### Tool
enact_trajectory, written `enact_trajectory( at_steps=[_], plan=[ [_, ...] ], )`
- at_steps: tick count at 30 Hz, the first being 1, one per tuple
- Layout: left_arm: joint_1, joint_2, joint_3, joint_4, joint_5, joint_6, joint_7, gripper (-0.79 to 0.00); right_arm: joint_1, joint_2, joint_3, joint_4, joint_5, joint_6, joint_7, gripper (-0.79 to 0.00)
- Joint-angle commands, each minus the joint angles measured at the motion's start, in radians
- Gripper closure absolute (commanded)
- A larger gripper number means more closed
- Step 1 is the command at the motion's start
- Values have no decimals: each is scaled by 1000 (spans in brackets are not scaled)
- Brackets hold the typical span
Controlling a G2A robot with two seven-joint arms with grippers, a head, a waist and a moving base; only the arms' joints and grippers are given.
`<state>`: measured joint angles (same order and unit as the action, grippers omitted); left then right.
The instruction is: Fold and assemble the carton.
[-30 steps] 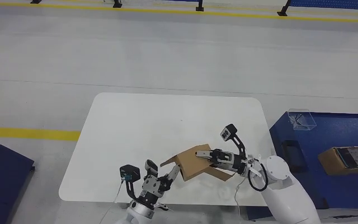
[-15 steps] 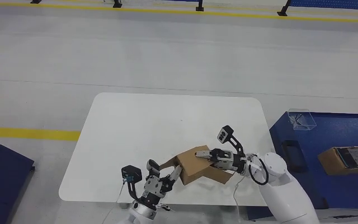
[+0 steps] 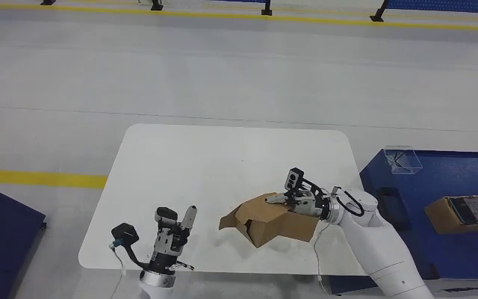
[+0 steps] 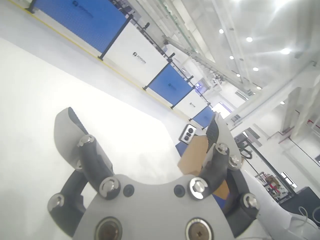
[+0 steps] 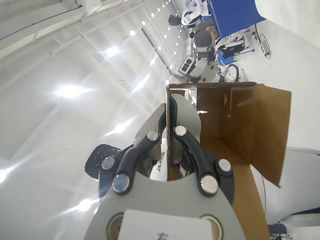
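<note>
Lower left of the top view: my left gripper (image 3: pixel 179 224), at the near edge of the table (image 3: pixel 224 157), fingers spread wide, holding nothing, well apart from the carton. Lower centre-right: the brown carton (image 3: pixel 269 220), partly folded, with flaps open. At the carton's upper right edge: my right gripper (image 3: pixel 290 200), clamped on one cardboard wall, a finger on each face.

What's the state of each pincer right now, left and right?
Left pincer: open, holding nothing.
Right pincer: closed on a wall of the carton.
</note>
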<state>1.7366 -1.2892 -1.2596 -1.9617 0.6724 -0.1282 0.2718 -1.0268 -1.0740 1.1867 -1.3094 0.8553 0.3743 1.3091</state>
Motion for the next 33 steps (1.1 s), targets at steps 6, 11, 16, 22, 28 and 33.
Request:
enact_trajectory(
  at_steps=[6, 11, 16, 22, 28, 33],
  plan=[
    [-39, 6, 27, 25, 49, -28, -190, -785, 15, 1, -23, 15, -56, -41, 6, 0],
    [-32, 12, 35, 6, 13, -84, -306, -785, 10, 4, -21, 0, -97, -91, -24, 0],
    [-28, 17, 24, -8, -44, -107, -381, -785, -6, 9, -13, -25, -119, -116, -24, 0],
    [-33, 19, 24, -7, -69, -105, -418, -785, -20, 14, -2, -45, -129, -131, -45, 0],
    [-34, 20, 29, -8, -90, -105, -434, -785, -36, 16, 6, -74, -155, -185, -83, 0],
    [-39, 20, 46, -5, -15, -68, -406, -785, -53, 19, 9, -107, -176, -210, -91, 0]
  ],
)
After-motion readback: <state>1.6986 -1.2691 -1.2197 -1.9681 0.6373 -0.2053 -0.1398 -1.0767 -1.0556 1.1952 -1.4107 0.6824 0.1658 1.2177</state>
